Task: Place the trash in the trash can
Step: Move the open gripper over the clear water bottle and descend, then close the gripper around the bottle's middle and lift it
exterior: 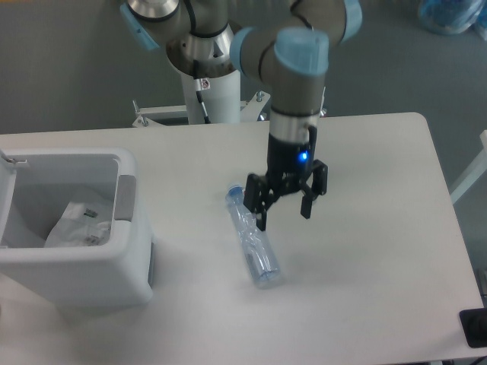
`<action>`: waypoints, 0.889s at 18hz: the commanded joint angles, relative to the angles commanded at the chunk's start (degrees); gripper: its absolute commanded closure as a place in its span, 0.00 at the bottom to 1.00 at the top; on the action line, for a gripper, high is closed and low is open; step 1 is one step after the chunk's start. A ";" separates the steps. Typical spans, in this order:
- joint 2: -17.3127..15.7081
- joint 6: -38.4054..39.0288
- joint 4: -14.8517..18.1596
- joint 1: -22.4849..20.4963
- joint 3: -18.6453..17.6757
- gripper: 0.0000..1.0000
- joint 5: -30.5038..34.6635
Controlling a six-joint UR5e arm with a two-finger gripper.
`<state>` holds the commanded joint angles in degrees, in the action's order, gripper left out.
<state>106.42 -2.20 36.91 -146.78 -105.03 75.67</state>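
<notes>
Clear plastic bottle point(253, 242) is lying near-to-far on the surface, just left of the spread fingers point(284, 212) hovering well above it.

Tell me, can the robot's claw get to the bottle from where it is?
Probably yes. The open gripper hangs well above the bottle, which lies flat on the table with nothing around it or on top of it.

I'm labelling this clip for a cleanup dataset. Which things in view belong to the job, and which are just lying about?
Part of the job:
- bottle, lying on the table
- wrapper, already in the bin
- bin
- end effector, open, well above the bottle

Just lying about:
- blue bag on the floor
- black object at the table's corner
</notes>
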 joint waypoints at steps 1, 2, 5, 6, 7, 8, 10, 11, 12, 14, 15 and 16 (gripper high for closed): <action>1.32 -0.09 0.00 0.09 0.27 0.00 0.18; 2.29 -0.09 0.00 0.27 0.53 0.00 0.87; 5.10 -0.79 0.09 2.55 2.55 0.00 3.42; 6.07 -1.05 0.09 3.16 2.99 0.00 3.78; 6.77 -1.23 0.09 3.52 3.17 0.00 4.04; 7.39 -1.49 0.09 3.87 3.00 0.00 4.13; 8.53 -2.63 0.00 4.49 3.17 0.00 4.13; 8.62 -3.33 0.09 4.49 3.26 0.00 4.13; 8.54 -4.21 0.09 4.66 3.08 0.00 4.13; 8.54 -5.88 0.09 5.01 3.26 0.00 4.13; 8.62 -6.76 0.18 5.01 3.34 0.00 4.13; 8.71 -7.90 0.35 5.10 3.35 0.00 4.13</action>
<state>115.14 -10.10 37.26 -141.68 -101.69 79.80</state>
